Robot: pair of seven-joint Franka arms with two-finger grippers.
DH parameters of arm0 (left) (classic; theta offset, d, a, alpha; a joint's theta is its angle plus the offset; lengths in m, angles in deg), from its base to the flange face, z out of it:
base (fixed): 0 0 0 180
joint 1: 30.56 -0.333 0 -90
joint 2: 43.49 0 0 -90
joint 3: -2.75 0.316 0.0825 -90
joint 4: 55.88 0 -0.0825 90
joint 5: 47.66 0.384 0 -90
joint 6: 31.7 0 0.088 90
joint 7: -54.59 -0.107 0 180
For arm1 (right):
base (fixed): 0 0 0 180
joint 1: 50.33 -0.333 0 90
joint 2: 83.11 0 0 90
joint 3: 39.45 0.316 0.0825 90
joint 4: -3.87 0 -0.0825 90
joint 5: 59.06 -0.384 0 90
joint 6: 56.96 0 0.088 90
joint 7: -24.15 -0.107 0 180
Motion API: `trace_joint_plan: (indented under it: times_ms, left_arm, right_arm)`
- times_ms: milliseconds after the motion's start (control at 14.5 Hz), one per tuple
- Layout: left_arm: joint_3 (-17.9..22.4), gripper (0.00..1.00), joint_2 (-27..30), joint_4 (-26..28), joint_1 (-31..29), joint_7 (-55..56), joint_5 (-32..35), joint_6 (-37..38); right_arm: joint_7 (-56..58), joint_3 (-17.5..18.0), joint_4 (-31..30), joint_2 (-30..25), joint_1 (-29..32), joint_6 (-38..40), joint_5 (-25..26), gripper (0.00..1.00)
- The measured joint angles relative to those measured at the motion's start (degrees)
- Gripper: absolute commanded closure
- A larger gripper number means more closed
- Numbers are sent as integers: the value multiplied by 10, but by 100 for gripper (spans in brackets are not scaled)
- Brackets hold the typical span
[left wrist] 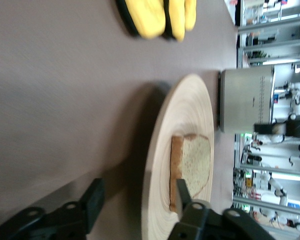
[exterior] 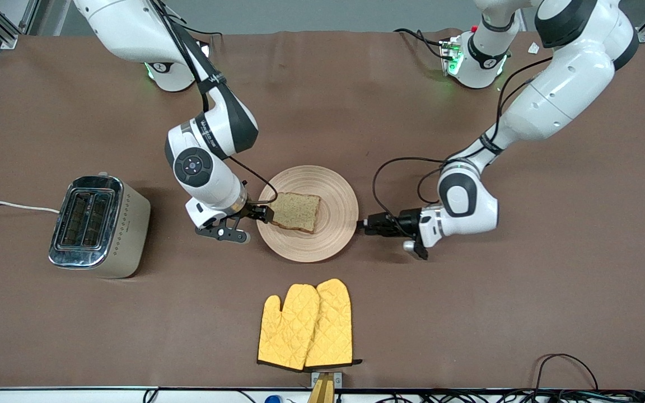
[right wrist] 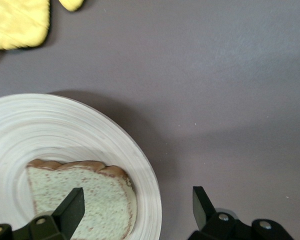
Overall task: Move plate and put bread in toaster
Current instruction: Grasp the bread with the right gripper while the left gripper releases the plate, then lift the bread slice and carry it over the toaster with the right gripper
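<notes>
The beige wooden plate [exterior: 333, 196] lies mid-table with the brown bread slice [exterior: 295, 211] flat on it. The toaster [exterior: 98, 224] stands toward the right arm's end of the table, slots up. My right gripper [exterior: 261, 214] is open at the plate's toaster-side rim. In the right wrist view [right wrist: 137, 206] one finger is over the bread [right wrist: 80, 195] and the other is off the plate [right wrist: 65, 130]. My left gripper [exterior: 363, 225] is open at the plate's rim toward the left arm's end. In the left wrist view [left wrist: 137, 197] it straddles the plate's rim [left wrist: 190, 115], close to the bread [left wrist: 195, 160].
A pair of yellow oven mitts [exterior: 305, 324] lies nearer the front camera than the plate. The toaster's white cord [exterior: 9, 206] runs off the table's edge at the right arm's end. Black cables lie by the table's front edge [exterior: 563, 369].
</notes>
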Motion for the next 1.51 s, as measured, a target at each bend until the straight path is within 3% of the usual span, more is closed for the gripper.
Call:
trace_joint_plan:
  times_ms: [275, 550, 757, 1032, 1376, 1513]
  left_arm:
    - [-1, 0, 32, -6, -69, 31, 22, 59]
    - [-2, 0, 54, -54, -144, 161, 172, 180]
    - [-3, 0, 55, -106, -197, 220, 240, 283]
    - [-5, 0, 69, -166, -218, 329, 340, 364]
    - [-14, 0, 176, -201, -213, 511, 448, 427]
    - [-15, 0, 231, -203, -211, 542, 506, 455]
  right_arm:
    - [-22, 0, -15, 13, -17, -16, 0, 38]
    - [-51, 0, -16, 25, -34, -22, 0, 41]
    - [-60, 0, -16, 36, -43, -33, 0, 43]
    - [-75, 0, -16, 51, -54, -45, 0, 49]
    - [-77, -1, -16, 58, -62, -55, 0, 91]
    - [-78, -3, -16, 57, -62, -53, 0, 99]
